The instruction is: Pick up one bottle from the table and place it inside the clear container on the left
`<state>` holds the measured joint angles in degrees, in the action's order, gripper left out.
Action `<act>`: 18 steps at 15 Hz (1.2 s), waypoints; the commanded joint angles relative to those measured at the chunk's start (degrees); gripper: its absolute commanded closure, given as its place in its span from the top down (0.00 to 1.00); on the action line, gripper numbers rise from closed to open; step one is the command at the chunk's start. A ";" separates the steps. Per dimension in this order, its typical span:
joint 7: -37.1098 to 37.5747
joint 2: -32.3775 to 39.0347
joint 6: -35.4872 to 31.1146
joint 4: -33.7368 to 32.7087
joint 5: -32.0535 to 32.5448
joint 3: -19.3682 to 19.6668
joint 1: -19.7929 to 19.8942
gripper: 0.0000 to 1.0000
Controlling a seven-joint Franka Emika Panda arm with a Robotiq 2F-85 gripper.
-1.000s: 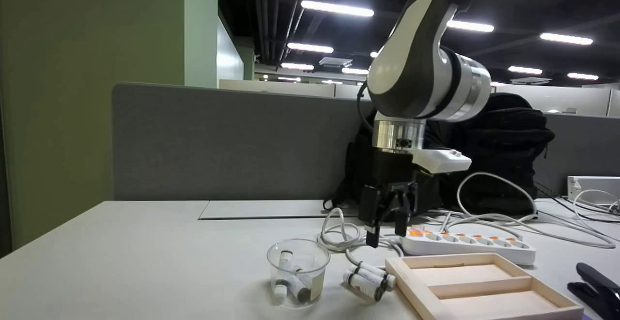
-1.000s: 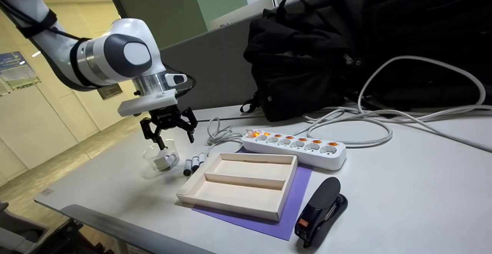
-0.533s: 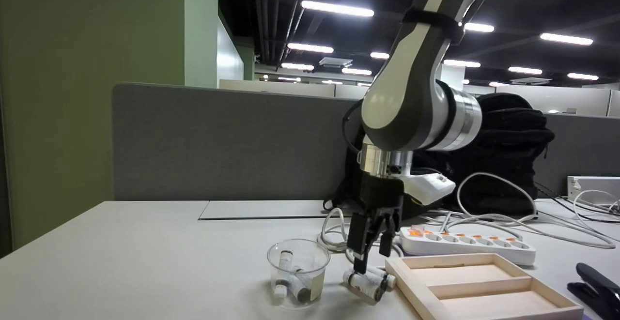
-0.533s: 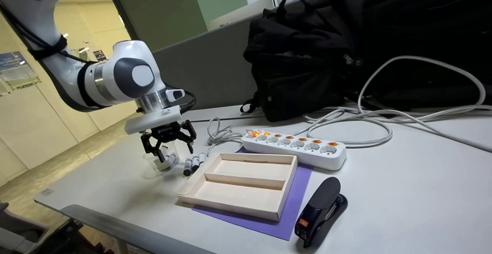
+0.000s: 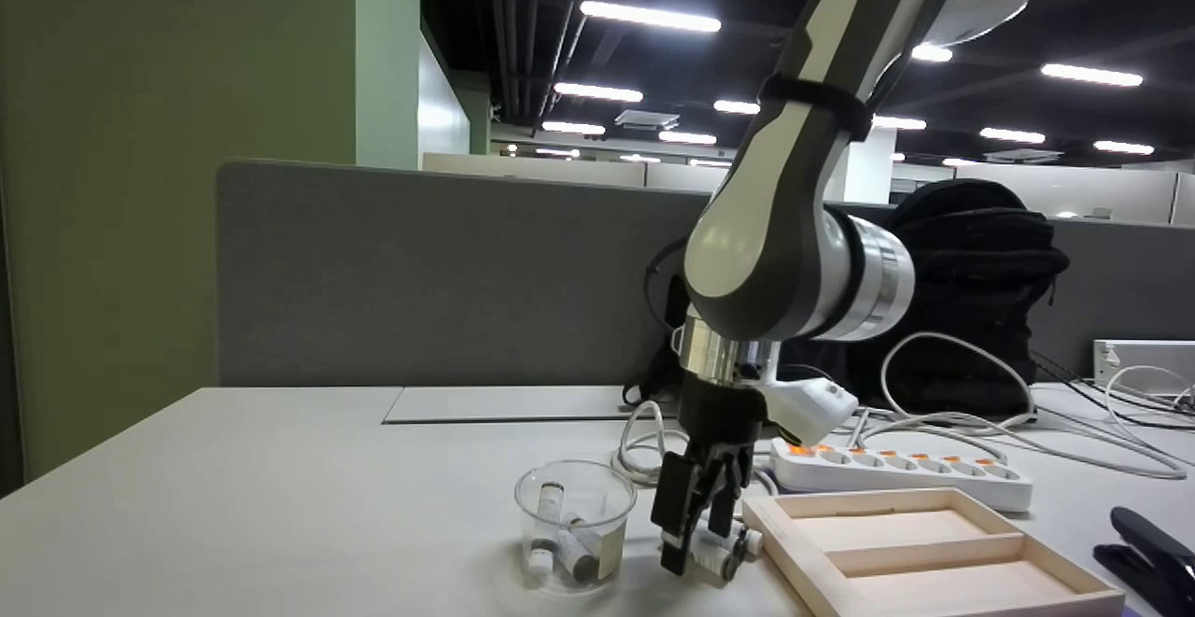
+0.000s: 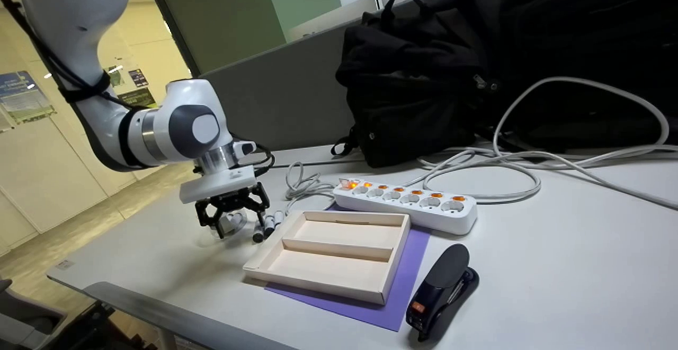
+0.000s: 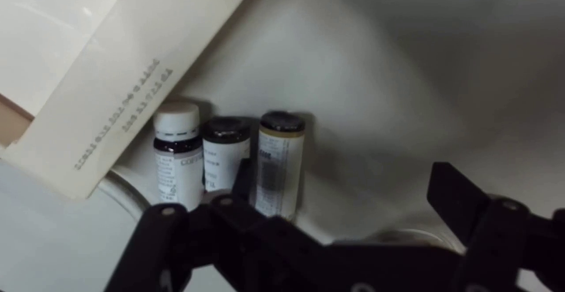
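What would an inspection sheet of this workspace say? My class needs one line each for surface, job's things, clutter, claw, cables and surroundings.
Surface: white table, a purple sheet under the wooden tray.
Job's things: three loose bottles side by side next to the tray; the clear container holds several more, exact count unclear.
Clutter: the tray, a power strip, a black stapler.
Claw: open, low by the loose bottles; nothing seen in its grip.
Cables: white, looping beside and behind the power strip.
Surroundings: black backpacks before a grey partition.

The white arm (image 5: 770,244) carries dark grey panels (image 6: 183,123), silvery rings (image 5: 880,273), black cabling (image 6: 42,48) and a black, screw-dotted gripper (image 6: 241,227).
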<state>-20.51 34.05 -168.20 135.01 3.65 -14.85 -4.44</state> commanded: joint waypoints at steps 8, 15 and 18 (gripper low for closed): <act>-0.43 5.94 0.24 -4.15 2.30 -1.47 3.04 0.67; 0.03 4.40 1.38 -4.42 1.23 -2.48 4.74 0.17; -0.67 3.19 2.63 -4.25 0.00 -5.34 7.92 0.07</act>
<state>-21.24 38.73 -167.81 130.98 4.52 -17.14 0.20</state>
